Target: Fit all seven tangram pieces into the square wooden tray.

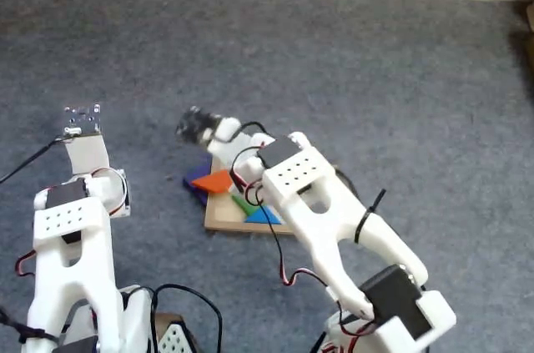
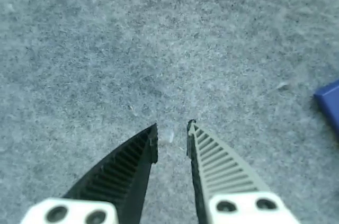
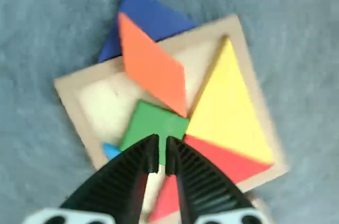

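The job looked about half done. In the tray a yellow triangle and a red triangle lay flat and seated, with a green square touching them. An orange parallelogram lay crooked across the rim, half in and half out. A dark blue triangle sat outside on the table, partly under the orange one. A light blue piece peeked out by the green square; whether it was seated was unclear. The right tool hung over the green square, nearly closed, gripping nothing visible. The left tool hung narrowly parted over bare table, empty
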### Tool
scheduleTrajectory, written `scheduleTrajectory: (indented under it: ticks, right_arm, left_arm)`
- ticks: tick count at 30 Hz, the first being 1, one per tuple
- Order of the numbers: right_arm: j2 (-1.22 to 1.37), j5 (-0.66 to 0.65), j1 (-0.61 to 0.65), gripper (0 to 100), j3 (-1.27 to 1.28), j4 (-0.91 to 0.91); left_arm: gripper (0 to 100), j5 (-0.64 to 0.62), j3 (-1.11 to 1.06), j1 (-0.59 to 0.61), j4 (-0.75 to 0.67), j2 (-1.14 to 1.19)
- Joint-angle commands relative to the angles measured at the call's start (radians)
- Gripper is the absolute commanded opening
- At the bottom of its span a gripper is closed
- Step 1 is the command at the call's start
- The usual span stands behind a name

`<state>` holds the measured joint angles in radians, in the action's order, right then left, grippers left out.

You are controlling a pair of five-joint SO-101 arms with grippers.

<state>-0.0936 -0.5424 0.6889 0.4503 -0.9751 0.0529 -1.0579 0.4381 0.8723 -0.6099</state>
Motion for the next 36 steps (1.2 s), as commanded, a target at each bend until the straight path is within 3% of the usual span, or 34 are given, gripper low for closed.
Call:
scheduleTrajectory:
  ticks: [1,6,13,22,31,36]
  right_arm:
    - [0.027,0.253,-0.01,2.6,-0.065,0.027]
    - [0.153,0.417,0.018,2.6,-0.214,0.099]
    - [0.335,0.494,0.087,2.6,-0.447,0.101]
    - [0.438,0.488,0.166,2.6,-0.539,0.082]
    - [0.432,0.483,0.174,2.6,-0.539,-0.156]
    - [0.429,0.364,0.174,2.4,-0.544,-0.268]
  left_arm:
    - [11,-0.011,0.004,0.015,-0.015,-0.022]
    - [11,-0.012,0.007,0.047,-0.015,-0.024]
    - [11,-0.012,0.007,0.059,-0.014,-0.028]
    - [11,-0.012,0.007,0.059,-0.014,-0.028]
    - [11,-0.012,0.007,0.058,-0.015,-0.028]
    - [11,-0.012,0.007,0.058,-0.015,-0.028]
